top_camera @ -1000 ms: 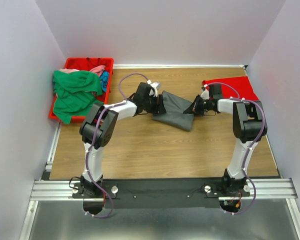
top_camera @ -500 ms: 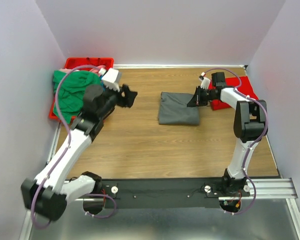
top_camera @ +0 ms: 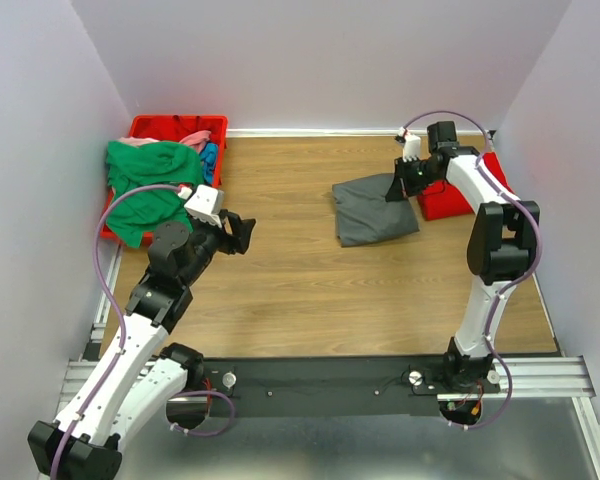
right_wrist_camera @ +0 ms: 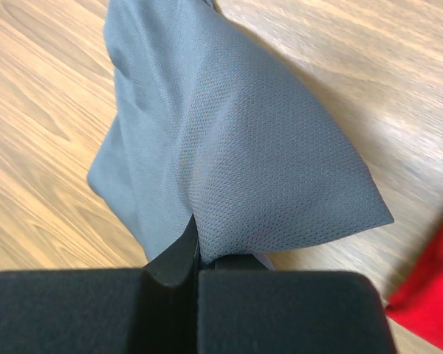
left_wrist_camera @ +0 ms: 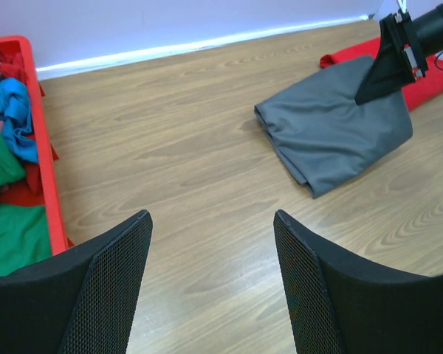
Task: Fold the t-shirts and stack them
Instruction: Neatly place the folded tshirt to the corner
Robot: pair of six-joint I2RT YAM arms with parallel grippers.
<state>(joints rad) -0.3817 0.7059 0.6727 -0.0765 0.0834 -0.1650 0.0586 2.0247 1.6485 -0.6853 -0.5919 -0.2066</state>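
The folded dark grey t-shirt [top_camera: 374, 208] is partly lifted off the table right of centre; it also shows in the left wrist view [left_wrist_camera: 332, 129] and the right wrist view [right_wrist_camera: 229, 147]. My right gripper [top_camera: 402, 185] is shut on its right edge [right_wrist_camera: 196, 247]. A folded red t-shirt [top_camera: 458, 190] lies at the far right, partly under the right arm, and shows in the right wrist view [right_wrist_camera: 435, 295]. My left gripper [top_camera: 236, 232] is open and empty over bare table [left_wrist_camera: 210, 243]. The green t-shirt [top_camera: 145, 190], a pink one [top_camera: 193, 139] and a blue one [top_camera: 210, 158] sit in the bin.
The red plastic bin [top_camera: 176, 124] stands at the back left, the green shirt hanging over its front edge. White walls close in the table on three sides. A metal rail [top_camera: 330, 378] runs along the near edge.
My left arm has let go of the grey shirt and pulled up and to the left. My right gripper has dragged the grey shirt right, toward the red shirt.
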